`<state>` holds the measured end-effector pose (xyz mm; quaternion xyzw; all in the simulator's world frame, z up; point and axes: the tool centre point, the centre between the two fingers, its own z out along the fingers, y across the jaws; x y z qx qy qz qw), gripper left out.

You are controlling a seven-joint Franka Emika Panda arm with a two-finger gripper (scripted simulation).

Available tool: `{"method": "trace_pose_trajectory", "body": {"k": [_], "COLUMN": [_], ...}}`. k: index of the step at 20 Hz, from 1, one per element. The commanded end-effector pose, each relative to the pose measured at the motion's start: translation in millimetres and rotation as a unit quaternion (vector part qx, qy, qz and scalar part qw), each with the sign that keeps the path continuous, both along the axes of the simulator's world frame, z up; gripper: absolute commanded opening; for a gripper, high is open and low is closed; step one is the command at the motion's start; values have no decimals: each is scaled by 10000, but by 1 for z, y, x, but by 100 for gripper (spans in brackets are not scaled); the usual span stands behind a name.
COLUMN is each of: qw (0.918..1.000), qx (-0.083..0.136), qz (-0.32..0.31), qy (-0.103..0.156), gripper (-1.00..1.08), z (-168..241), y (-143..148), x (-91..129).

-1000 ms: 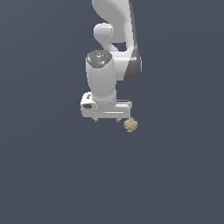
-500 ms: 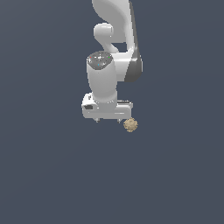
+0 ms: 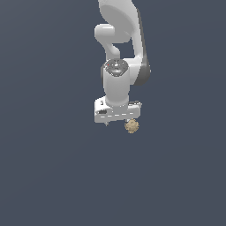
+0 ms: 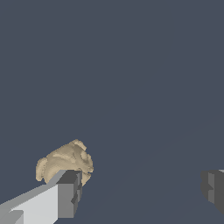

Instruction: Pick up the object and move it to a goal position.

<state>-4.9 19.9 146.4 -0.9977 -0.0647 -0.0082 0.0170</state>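
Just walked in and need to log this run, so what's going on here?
A white Panda arm hangs over a bare dark grey surface with its gripper open. A small tan lumpy ball sits at one end of the gripper. In the wrist view the ball lies just beyond one fingertip, not between the fingers. It is not grasped yet, so the pick-up is not done.
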Motion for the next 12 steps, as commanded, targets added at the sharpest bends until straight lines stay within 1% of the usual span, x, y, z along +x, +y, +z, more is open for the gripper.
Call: {"method": "trace_pose_trajectory", "body": {"k": [1,3,7,12], "qw": [9990,9963,9871,9755], "qx": [-48,-90,-146,-178], "qz": [438,859,1592,2192], "qy": [8,14,21,25], "gripper": [100,100,100,100], "z": [-11,-21,-38,-51], "y": [17,33,60,82], "x": [-8,-16,-31,-45]}}
